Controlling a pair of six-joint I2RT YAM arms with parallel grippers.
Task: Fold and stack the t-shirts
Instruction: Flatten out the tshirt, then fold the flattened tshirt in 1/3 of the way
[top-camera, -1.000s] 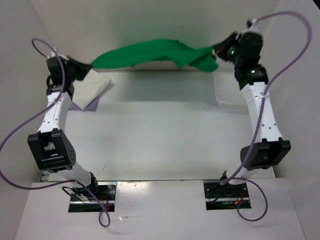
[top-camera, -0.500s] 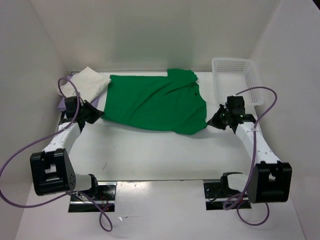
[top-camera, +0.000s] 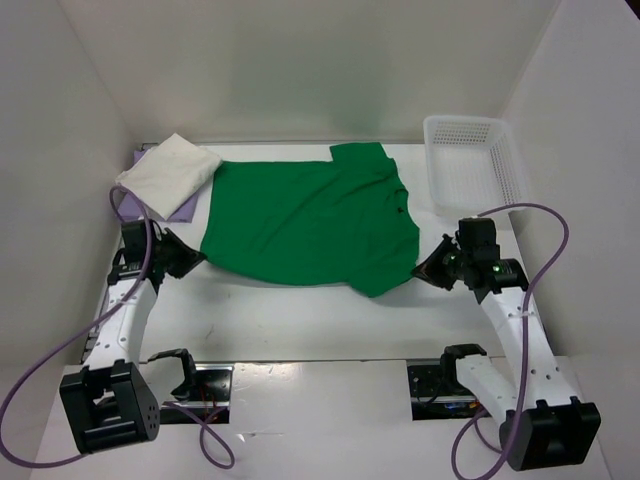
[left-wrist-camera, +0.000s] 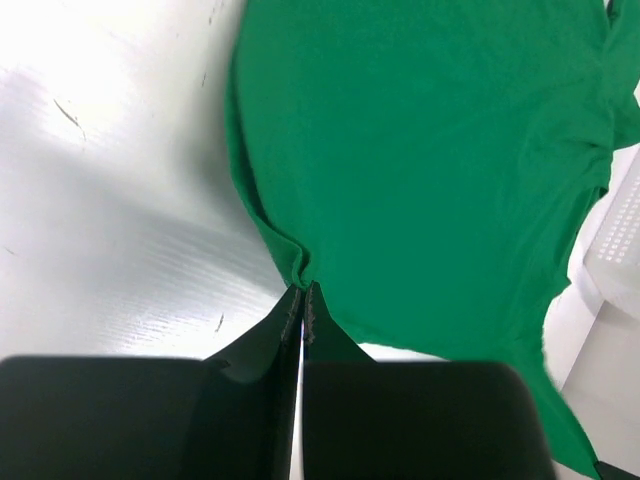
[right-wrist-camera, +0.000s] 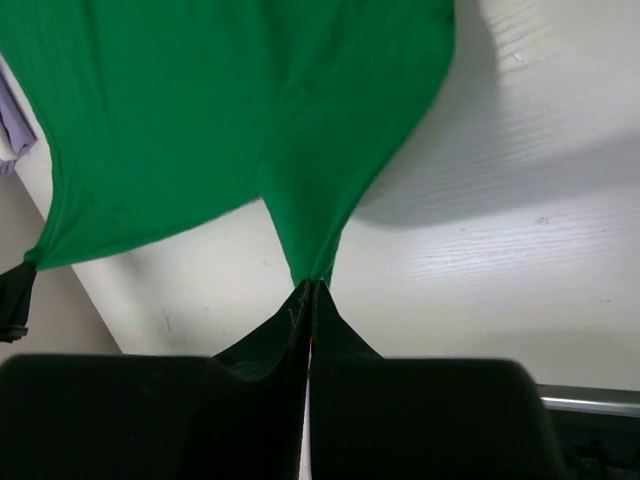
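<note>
The bright green t-shirt (top-camera: 310, 220) lies spread out with its far part on the white table, pulled taut between both grippers. My left gripper (top-camera: 196, 256) is shut on its near left corner, and the left wrist view shows the fingertips (left-wrist-camera: 302, 288) pinching a small fold of the green cloth (left-wrist-camera: 430, 150). On the near right corner my right gripper (top-camera: 426, 270) is shut too, its tips (right-wrist-camera: 314, 283) clamping a stretched point of the shirt (right-wrist-camera: 230, 110). A folded cream-white t-shirt (top-camera: 168, 172) rests on the lavender-purple one (top-camera: 186, 208) at the back left.
A white lattice basket (top-camera: 470, 165) stands at the back right, close to the green shirt's sleeve. White walls enclose the table on the left, back and right. Bare table (top-camera: 300, 320) lies between the shirt and the arm bases.
The green shirt went from hanging stretched in the air at the back to lying with its far part on the table, its near edge still held up. Both arms came down and drew back toward the near side, still gripping it.
</note>
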